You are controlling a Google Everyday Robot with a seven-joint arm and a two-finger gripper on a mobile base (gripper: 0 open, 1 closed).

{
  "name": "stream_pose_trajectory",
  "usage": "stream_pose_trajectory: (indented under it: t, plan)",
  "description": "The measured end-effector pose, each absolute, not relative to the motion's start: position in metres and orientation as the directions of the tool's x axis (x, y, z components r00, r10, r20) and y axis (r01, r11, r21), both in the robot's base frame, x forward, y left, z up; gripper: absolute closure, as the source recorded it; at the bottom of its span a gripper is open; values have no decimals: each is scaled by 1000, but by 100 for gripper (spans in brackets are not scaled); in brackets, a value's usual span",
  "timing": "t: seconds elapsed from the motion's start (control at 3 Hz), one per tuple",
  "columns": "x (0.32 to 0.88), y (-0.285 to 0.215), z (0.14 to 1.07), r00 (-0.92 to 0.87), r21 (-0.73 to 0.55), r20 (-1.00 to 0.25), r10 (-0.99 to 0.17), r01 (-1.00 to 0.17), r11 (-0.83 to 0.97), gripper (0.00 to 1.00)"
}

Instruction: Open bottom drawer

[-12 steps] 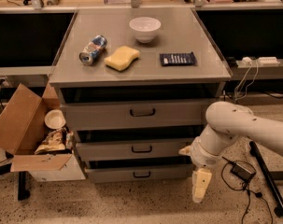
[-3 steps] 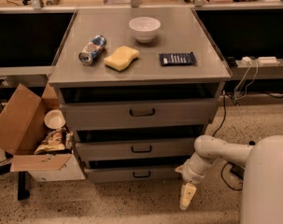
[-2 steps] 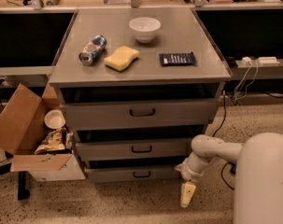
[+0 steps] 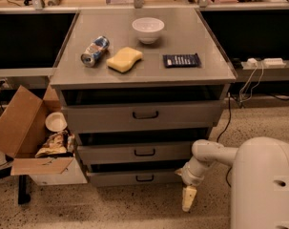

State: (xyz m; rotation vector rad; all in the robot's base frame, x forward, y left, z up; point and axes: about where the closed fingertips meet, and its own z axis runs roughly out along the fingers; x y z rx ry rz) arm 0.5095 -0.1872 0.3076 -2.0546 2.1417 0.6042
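The bottom drawer [image 4: 134,177] is the lowest, slimmest grey front of the cabinet, with a small dark loop handle [image 4: 144,178] at its centre. It looks pushed in, with a dark gap above it. My gripper [image 4: 188,199] hangs near the floor, pointing down, just right of and below the drawer's right end. It touches no handle. My white arm [image 4: 263,180] fills the lower right corner.
The middle drawer [image 4: 143,152] and top drawer [image 4: 144,114] sit above. On the cabinet top lie a can [image 4: 94,50], a yellow sponge [image 4: 124,59], a white bowl [image 4: 148,29] and a dark packet [image 4: 181,60]. An open cardboard box [image 4: 32,137] stands left. Cables [image 4: 246,82] run right.
My arm has swung in closer to the camera and the gripper has dropped lower toward the floor, staying beside the cabinet's right lower corner. The drawers have not moved.
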Motion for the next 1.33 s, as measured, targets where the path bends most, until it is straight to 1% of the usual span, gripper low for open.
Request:
stream_pose_trajectory:
  t: [0.67,1.0,1.33]
  plan:
    - [538,-169,256,50,123,-407,-912,-986,-109,0]
    - [552,-166,238,58,68,-431,-900,-993,-96,0]
    - [552,-166,238,58,68,-431,-900,-993,-96,0]
